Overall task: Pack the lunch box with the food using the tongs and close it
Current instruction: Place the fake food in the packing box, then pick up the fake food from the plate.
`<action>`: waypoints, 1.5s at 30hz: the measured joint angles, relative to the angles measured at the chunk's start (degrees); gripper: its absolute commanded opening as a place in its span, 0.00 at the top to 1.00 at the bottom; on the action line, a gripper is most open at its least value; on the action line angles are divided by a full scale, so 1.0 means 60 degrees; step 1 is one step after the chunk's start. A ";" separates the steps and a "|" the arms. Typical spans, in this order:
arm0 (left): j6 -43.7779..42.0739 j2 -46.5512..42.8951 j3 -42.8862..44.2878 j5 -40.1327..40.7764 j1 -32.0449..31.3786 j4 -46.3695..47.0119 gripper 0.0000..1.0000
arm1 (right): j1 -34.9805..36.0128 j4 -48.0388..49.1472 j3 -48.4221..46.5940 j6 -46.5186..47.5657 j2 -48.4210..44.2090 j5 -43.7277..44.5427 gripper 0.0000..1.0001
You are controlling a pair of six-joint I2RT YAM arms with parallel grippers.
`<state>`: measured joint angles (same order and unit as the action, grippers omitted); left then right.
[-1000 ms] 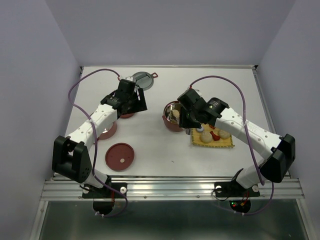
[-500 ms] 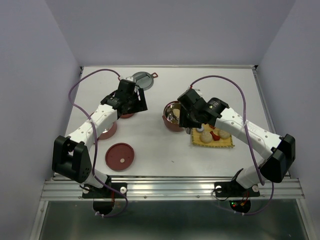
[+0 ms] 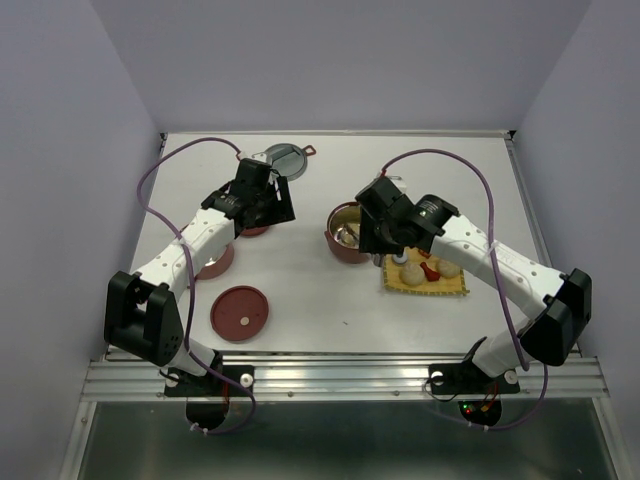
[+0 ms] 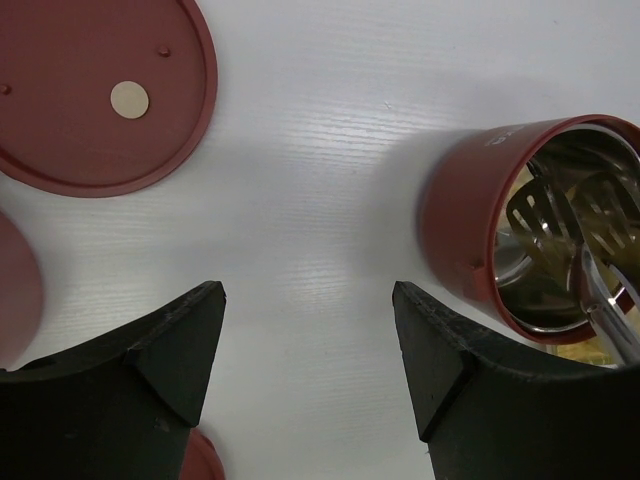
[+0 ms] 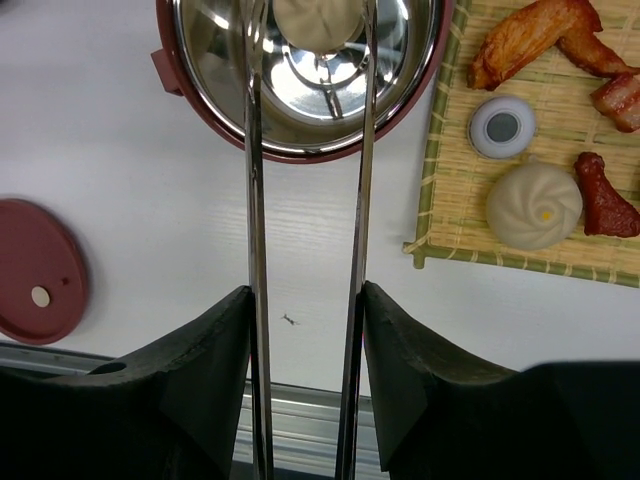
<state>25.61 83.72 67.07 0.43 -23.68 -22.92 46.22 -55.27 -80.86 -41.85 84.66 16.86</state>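
My right tool (image 5: 305,295) is clamped on the tongs (image 5: 253,200), tips spread and empty straight ahead, bun in the lunch box bowl (image 5: 300,155). Imo the bun's already in. Left tool (image 4: 308,290) apart, empty.

White table (image 5: 150,200): bowl (image 5: 205,70) ahead of the right claw (image 5: 305,295), mat (image 5: 455,190) to its right, lid (image 5: 35,270) left.

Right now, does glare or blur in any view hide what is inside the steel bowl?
Right wrist view: the steel bowl throws bright mirror highlights, yet the bun inside reads clearly. Left wrist view: reflections inside that bowl clutter it; contents unclear. Top view: even light, soft shadows, bowl too small to judge.
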 measured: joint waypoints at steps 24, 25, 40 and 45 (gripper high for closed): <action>-0.0040 0.0415 0.0000 -0.0189 -0.0022 0.0062 0.21 | 0.0000 -0.2350 -0.0601 -0.1515 -0.2670 0.2823 0.53; -0.0044 0.0463 0.0000 -0.0215 -0.0040 0.0076 0.21 | 0.0000 -0.2521 -0.0335 -0.1712 -0.2874 0.2841 0.53; -0.0160 0.0947 0.0007 -0.0335 -0.0255 0.0109 0.21 | -0.0004 -0.2535 0.2674 -0.2845 -0.3421 0.2328 0.52; -0.0186 0.0973 0.0007 -0.0353 -0.0295 0.0146 0.22 | -0.0208 -0.2014 0.2830 -0.2809 -0.3111 0.2229 0.52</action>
<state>24.49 89.56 67.11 -1.69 -25.45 -22.04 44.97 -67.35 -63.88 -58.70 66.00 30.24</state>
